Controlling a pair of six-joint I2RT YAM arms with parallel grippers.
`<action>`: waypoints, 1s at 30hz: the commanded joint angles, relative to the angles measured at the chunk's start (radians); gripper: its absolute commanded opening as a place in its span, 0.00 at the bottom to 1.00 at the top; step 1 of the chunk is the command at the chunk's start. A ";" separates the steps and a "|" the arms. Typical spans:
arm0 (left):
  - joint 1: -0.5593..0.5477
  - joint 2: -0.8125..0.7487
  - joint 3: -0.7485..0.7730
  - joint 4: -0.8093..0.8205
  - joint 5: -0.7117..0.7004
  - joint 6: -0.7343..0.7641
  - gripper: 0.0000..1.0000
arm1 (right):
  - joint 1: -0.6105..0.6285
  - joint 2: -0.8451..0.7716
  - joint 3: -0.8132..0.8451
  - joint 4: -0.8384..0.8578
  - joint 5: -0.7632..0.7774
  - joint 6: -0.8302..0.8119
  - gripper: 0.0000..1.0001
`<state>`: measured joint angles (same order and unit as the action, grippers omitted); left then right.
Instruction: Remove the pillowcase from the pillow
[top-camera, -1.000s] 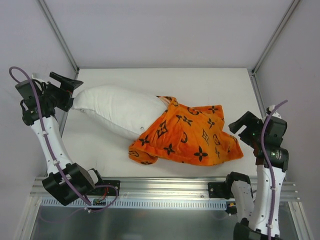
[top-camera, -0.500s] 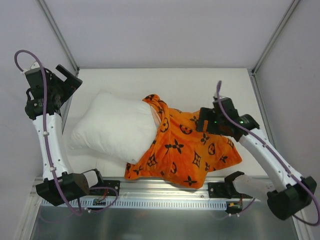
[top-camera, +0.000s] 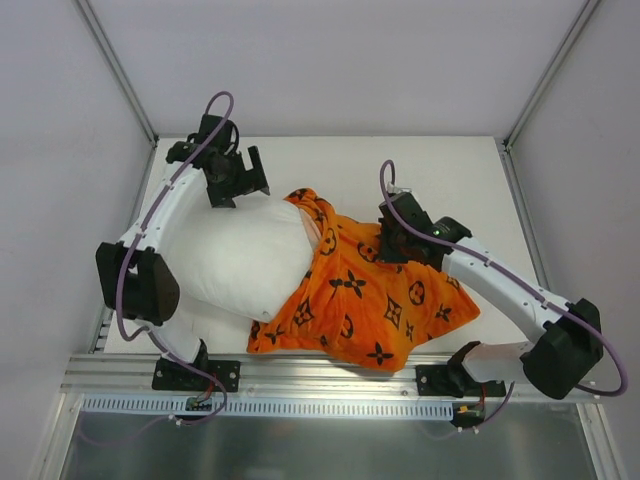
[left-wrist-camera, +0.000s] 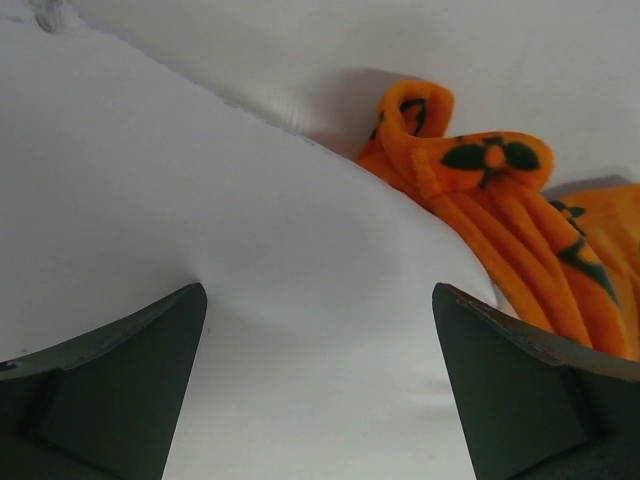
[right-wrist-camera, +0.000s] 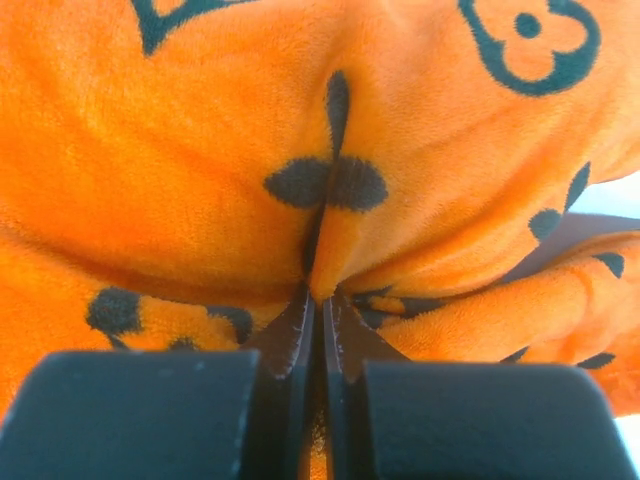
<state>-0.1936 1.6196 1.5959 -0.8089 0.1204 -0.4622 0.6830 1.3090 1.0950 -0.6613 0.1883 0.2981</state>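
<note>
The white pillow (top-camera: 240, 262) lies left of centre on the table, its right end still inside the orange monogram pillowcase (top-camera: 375, 300). My left gripper (top-camera: 243, 187) hovers open over the pillow's far edge. In the left wrist view the pillow (left-wrist-camera: 230, 230) fills the space between the spread fingers (left-wrist-camera: 120, 380), with the bunched pillowcase (left-wrist-camera: 480, 190) opening beyond; that gripper (left-wrist-camera: 318, 292) holds nothing. My right gripper (top-camera: 393, 240) sits on the pillowcase's far right part. In the right wrist view the gripper (right-wrist-camera: 322, 298) is shut on a pinched fold of the pillowcase (right-wrist-camera: 300, 120).
The white table (top-camera: 420, 165) is enclosed by white walls on three sides, with metal posts at the back corners. An aluminium rail (top-camera: 330, 375) with the arm bases runs along the near edge. The left arm arches over the pillow's left side.
My left arm swung in from the left wall to above the pillow's far edge. My right gripper closed on a fold of the pillowcase. The pillow shifted slightly rightward.
</note>
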 joint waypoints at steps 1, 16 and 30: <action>-0.035 0.075 0.058 -0.069 -0.103 -0.044 0.97 | 0.015 -0.050 -0.026 0.062 0.036 0.042 0.01; -0.175 -0.004 -0.192 0.049 -0.085 -0.073 0.00 | -0.014 -0.154 -0.032 -0.089 0.301 0.071 0.97; -0.182 -0.277 -0.323 0.175 0.061 -0.072 0.00 | -0.355 -0.078 -0.178 0.336 -0.259 0.275 0.96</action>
<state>-0.3546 1.4082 1.2892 -0.6674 0.0765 -0.5133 0.3317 1.1545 0.8970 -0.4801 0.1024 0.5148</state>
